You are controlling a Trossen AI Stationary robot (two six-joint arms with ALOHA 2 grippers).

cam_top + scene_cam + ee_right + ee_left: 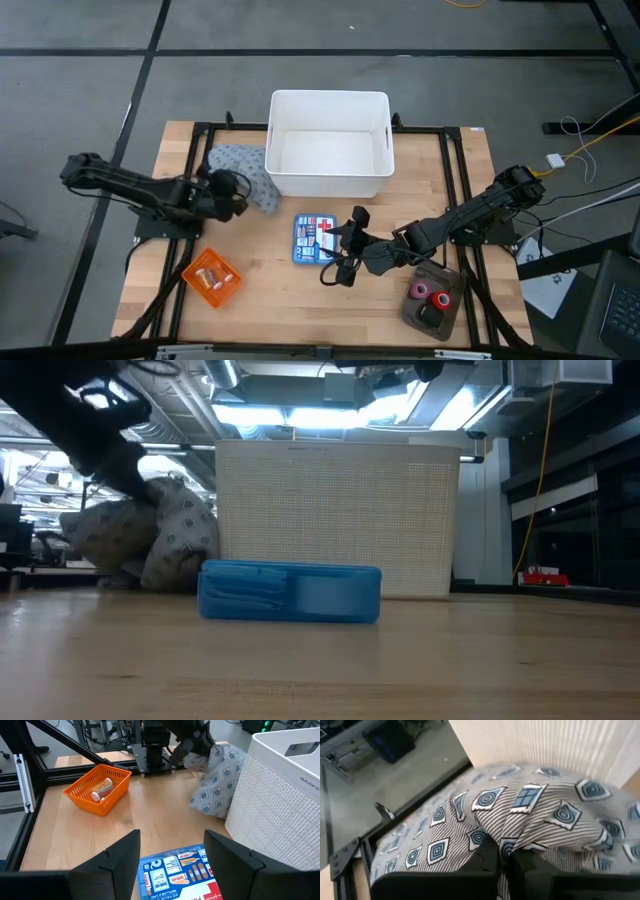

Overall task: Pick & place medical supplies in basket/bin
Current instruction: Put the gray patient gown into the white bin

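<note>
**Left gripper clamped on the patterned cloth beside the white bin**

Your biggest object is the bin [329, 143], a white rectangular plastic tub with tall, finely ribbed walls and handle cut-outs; part of a word reading "BASKE" shows on its side in the right wrist view. It stands just beyond both grippers.

Next comes the cloth [245, 172], soft and rumpled, grey with fine stripes and blue diamond and square motifs. Your left gripper [238, 195] is pinched tight on a fold of it, the two dark fingers [485, 862] pressed together with fabric bunched between them. The cloth touches the bin's outer wall, on the table and not inside.

Your right gripper [340, 262] stands half open and holds nothing. Directly under and ahead of it lies the blue first-aid box [315, 238], flat and rectangular, translucent blue from the side; its lid label reads "BAND-AID".

The basket [211, 277], orange slotted plastic with low sides, sits near your left gripper, on the side away from the bin, with yellowish vials [101, 789] lying in it.

Behind your right gripper a dark tray [432, 301] carries small tape rolls [428, 292] in red, pink and black.
</note>
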